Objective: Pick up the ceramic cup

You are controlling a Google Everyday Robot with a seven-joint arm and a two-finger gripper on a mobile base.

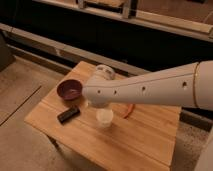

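Note:
The ceramic cup (104, 118) is small and cream-white. It stands upright on the wooden table (150, 140), near the middle. My white arm (145, 90) reaches in from the right, and its rounded end lies over the cup. The gripper (99, 105) hangs under that end, above the cup's rim, and the arm hides most of it. I cannot tell whether it touches the cup.
A dark reddish-brown bowl (69, 90) stands left of the cup. A flat black object (68, 114) lies in front of the bowl. A thin orange thing (129, 111) lies right of the cup. A pale rounded shape (105, 70) shows behind the arm. The floor drops away around the table.

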